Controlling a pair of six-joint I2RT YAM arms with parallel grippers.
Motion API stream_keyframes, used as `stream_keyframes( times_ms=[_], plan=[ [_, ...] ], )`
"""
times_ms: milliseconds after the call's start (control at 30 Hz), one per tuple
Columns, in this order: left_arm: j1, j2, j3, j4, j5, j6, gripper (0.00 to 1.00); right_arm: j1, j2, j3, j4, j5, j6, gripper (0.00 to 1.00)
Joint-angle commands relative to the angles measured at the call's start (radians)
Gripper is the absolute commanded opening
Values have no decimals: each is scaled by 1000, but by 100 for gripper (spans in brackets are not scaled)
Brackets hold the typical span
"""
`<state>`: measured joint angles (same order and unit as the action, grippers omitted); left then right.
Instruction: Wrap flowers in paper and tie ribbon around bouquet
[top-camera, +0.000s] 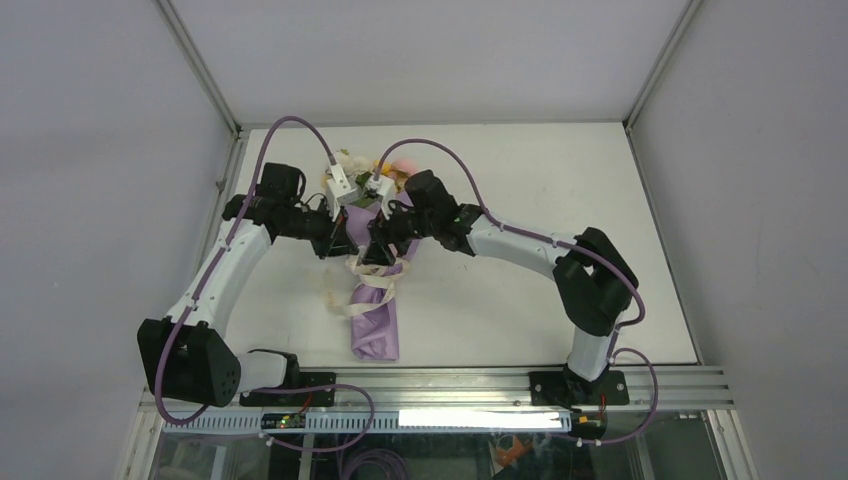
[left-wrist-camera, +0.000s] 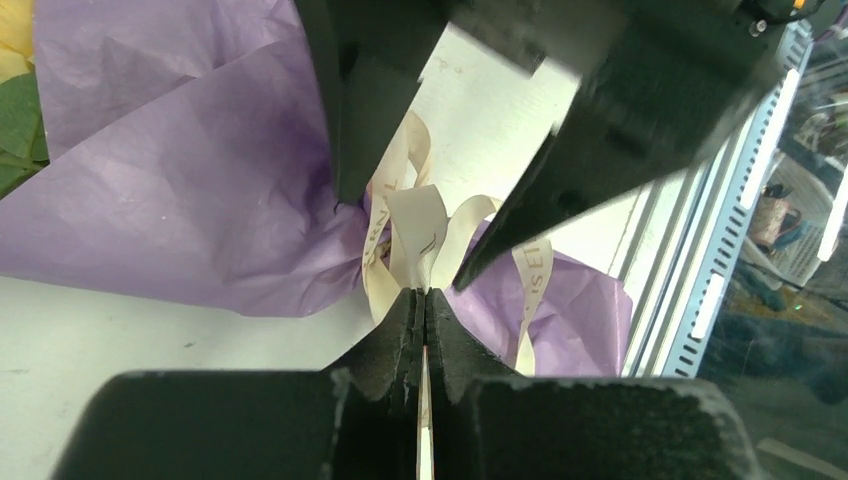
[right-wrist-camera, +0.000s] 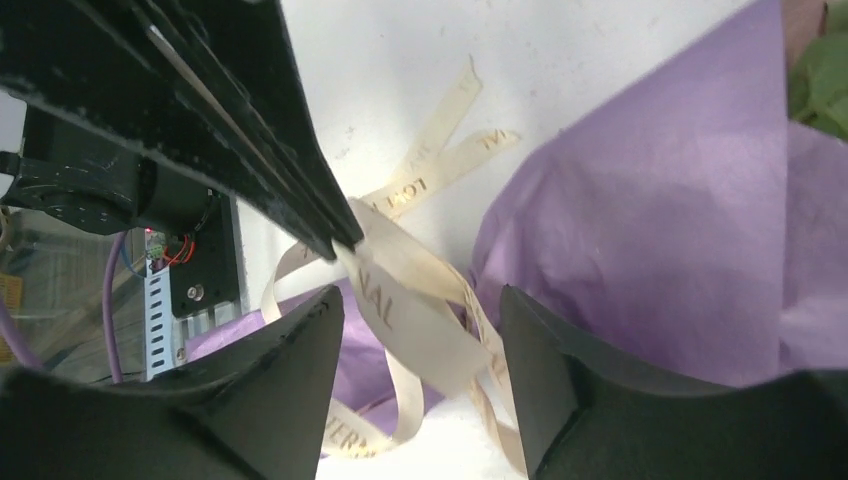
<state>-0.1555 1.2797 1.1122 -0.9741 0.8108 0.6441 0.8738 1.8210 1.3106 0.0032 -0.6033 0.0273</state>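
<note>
The bouquet lies on the table with its narrow end toward me, a cone of lilac paper. The flowers show at its far end. The cream ribbon sits looped and tangled around the cone's middle. My left gripper is shut on a strand of that ribbon. Facing it from the other side, my right gripper is open with a ribbon loop lying between its fingers, touching neither.
The white table has enclosure walls at the back and sides. An aluminium rail carrying both arm bases runs along the near edge. Purple cables arch over the wrists above the flowers.
</note>
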Motion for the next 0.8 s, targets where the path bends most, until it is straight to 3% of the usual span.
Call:
stream_keyframes(
  times_ms=[0, 133, 200, 400, 600, 700, 767],
  plan=[
    [12, -40, 26, -33, -22, 102, 0, -54, -176, -19, -118, 95, 40, 62],
    [13, -61, -5, -53, -12, 137, 0, -129, -253, -128, -187, 246, 217, 51],
    [13, -67, -16, -55, -15, 145, 0, -120, -239, -172, -206, 282, 237, 51],
    [13, -65, -11, -70, -28, 158, 0, -82, -129, -182, -92, 251, 222, 57],
    [13, -64, -6, -74, -46, 159, 0, -68, -62, -171, -45, 173, 227, 55],
    [14, -64, -9, -75, -49, 162, 0, -66, -42, -190, -10, 187, 238, 45],
    [16, -64, -7, -76, -54, 162, 0, -67, -43, -195, -10, 220, 238, 28]
  ],
)
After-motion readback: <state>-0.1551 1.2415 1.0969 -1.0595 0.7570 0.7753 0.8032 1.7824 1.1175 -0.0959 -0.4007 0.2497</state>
